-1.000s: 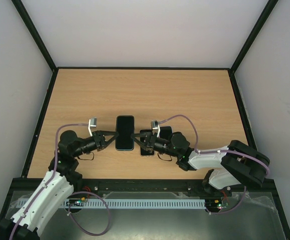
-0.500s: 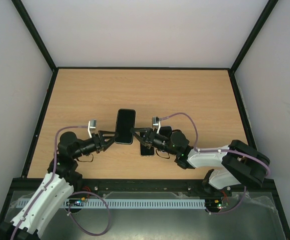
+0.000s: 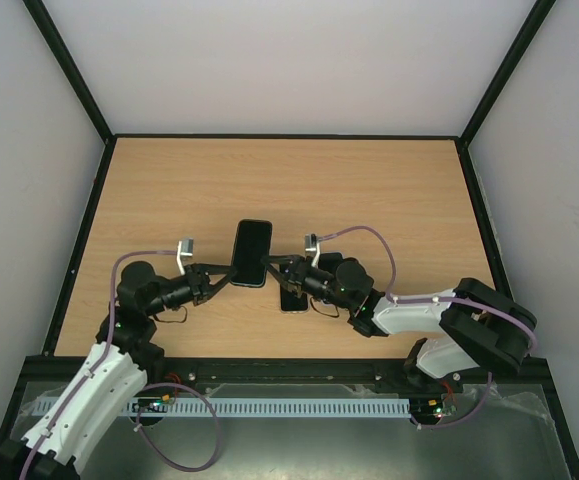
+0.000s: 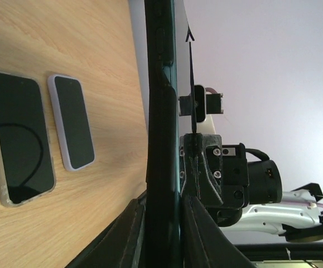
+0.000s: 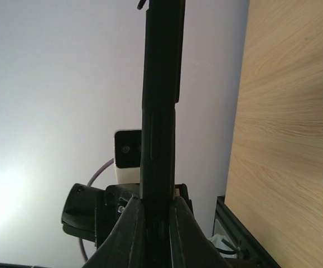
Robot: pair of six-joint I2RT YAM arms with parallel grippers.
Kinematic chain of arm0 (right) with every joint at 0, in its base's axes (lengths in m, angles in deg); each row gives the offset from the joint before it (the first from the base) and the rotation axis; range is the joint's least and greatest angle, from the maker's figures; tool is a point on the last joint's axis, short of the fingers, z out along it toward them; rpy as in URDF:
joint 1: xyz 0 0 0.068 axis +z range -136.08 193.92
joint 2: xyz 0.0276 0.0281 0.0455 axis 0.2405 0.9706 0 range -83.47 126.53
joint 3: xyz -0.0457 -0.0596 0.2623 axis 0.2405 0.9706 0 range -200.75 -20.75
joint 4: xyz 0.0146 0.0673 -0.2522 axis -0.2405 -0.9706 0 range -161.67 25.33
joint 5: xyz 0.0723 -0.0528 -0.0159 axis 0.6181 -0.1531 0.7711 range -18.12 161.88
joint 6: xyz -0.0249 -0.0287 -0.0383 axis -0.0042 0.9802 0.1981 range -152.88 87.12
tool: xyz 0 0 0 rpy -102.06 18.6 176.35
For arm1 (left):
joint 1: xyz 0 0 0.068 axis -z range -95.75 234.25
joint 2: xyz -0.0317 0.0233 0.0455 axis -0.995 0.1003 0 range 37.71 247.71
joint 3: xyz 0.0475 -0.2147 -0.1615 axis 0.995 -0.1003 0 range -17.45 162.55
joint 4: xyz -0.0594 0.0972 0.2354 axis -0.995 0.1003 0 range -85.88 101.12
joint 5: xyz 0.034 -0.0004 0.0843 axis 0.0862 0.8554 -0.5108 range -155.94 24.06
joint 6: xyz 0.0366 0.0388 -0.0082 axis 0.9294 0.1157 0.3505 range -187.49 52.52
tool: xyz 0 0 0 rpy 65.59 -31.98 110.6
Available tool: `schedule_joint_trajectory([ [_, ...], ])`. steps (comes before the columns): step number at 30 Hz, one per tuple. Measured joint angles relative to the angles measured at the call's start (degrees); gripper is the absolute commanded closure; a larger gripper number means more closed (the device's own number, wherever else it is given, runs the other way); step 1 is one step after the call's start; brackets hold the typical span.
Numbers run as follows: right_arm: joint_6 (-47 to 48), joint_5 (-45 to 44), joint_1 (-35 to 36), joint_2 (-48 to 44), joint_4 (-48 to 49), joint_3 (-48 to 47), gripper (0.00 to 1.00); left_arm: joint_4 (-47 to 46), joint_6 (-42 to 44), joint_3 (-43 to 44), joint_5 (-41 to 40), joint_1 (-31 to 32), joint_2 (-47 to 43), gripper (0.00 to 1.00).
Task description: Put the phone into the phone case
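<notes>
A black phone hangs above the table, held at both long edges. My left gripper is shut on its left edge and my right gripper is shut on its right edge. In the left wrist view the phone stands edge-on between my left gripper's fingers, a thick black shell with a thinner dark layer on one face. In the right wrist view it is also edge-on between my right gripper's fingers. I cannot tell whether the shell is a separate case.
Two more phones lie on the table under the right arm: one in a clear case and a smaller one in a pale lilac case. In the top view they are partly hidden by the arm. Black rails edge the table.
Both grippers have kept the black phone in the air and carried it a little farther back; it now sits slightly tilted.
</notes>
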Motion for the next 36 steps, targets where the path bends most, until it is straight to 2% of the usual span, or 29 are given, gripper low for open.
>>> schedule_joint_trajectory([
  [10,1.75,-0.37,-0.04,-0.07,-4.55,0.0,0.97,5.92,2.43,1.57,-0.66,0.02,1.99,0.96],
  [12,2.08,-0.37,-0.04,-0.13,-4.94,-0.07,0.97,5.99,1.64,1.57,-0.63,0.02,1.79,0.72],
  [14,2.49,-0.26,-0.04,-0.52,-5.9,-0.63,0.97,5.9,0.31,1.57,-0.85,0.02,1.05,0.57],
  [16,3.41,-0.5,0.04,-1.07,-6.49,-1.4,0.97,5.95,-2.12,1.55,-1.22,0.02,-0.13,0.47],
  [18,3.76,-1.01,-0.07,-1.33,-6.99,-1.75,0.97,5.62,-3.8,1.62,-1.4,0.02,-1.6,0.43],
  [27,1.42,-2.71,-0.42,-0.52,-7.58,-2.6,0.97,3.41,-6.62,-0.83,-1.57,0.09,-2.25,0.4],
  [36,-4.17,-2.47,-0.98,5.4,-2.4,-2.6,0.98,2.8,-6.64,-0.94,-2.1,0.09,0.31,0.48],
])
